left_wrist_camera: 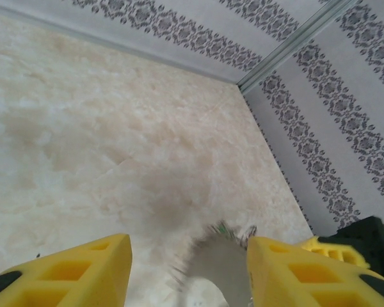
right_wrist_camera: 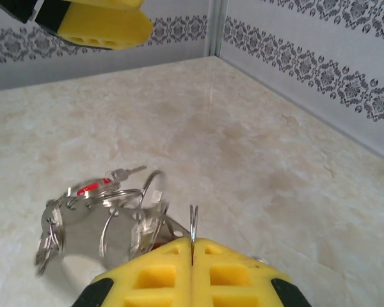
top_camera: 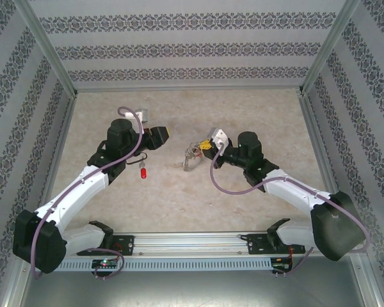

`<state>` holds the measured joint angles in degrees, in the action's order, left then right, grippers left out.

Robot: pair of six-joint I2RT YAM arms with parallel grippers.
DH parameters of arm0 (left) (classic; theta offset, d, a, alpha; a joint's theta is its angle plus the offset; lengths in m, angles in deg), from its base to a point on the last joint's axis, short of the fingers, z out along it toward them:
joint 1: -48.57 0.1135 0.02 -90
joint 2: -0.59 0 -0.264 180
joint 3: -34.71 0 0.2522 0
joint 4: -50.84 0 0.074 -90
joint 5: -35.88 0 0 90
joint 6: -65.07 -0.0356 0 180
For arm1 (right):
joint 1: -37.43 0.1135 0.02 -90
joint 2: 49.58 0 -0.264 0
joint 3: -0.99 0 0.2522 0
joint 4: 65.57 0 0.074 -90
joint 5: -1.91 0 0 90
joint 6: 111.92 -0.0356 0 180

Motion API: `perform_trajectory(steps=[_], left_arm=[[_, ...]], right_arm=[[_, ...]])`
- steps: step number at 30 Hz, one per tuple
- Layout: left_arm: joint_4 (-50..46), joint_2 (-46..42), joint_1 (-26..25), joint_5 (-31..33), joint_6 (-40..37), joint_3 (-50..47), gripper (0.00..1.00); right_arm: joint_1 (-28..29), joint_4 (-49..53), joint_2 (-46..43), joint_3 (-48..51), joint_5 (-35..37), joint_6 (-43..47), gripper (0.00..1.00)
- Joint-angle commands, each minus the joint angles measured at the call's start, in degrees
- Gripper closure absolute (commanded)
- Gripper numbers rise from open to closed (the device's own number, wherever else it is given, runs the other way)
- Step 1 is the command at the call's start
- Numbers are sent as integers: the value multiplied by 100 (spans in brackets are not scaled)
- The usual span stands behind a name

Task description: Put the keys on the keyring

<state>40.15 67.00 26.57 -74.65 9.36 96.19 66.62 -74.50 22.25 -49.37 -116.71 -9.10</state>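
One of the keys (top_camera: 143, 173), with a solid red tag, lies loose on the table below my left gripper (top_camera: 161, 136). That gripper (left_wrist_camera: 187, 256) is open, and a blurred silver part of the keyring (left_wrist_camera: 223, 261) shows by its right finger. The keyring (top_camera: 191, 155) hangs at mid-table as a bunch of silver rings. My right gripper (top_camera: 207, 146) is shut on it, and its fingers (right_wrist_camera: 192, 246) pinch a thin silver loop (right_wrist_camera: 193, 220) edge-on. Among the bunched rings (right_wrist_camera: 115, 211) sit a red tag (right_wrist_camera: 89, 188) and a small silver key (right_wrist_camera: 125, 173).
Patterned walls (top_camera: 179, 51) close in the beige table (top_camera: 256, 115) at the back and both sides. A metal rail (top_camera: 192, 246) runs along the near edge between the arm bases. My left gripper's yellow finger (right_wrist_camera: 102, 25) hangs above the bunch in the right wrist view.
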Motion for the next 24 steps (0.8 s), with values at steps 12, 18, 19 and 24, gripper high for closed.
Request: perform_trajectory(steps=[12, 18, 19, 24], left_arm=[[481, -407, 61, -274, -1677, -494, 48], [607, -557, 64, -157, -2060, -719, 48], [607, -565, 60, -144, -2090, -721, 48], [566, -599, 59, -158, -2237, -720, 48]], right_arm=[[1014, 1407, 144, -155, 919, 3332, 100], [1845, 1009, 435, 144, 2024, 3935, 100], [1977, 911, 510, 178, 2275, 4025, 100], [2346, 766, 504, 138, 2924, 4220, 100]])
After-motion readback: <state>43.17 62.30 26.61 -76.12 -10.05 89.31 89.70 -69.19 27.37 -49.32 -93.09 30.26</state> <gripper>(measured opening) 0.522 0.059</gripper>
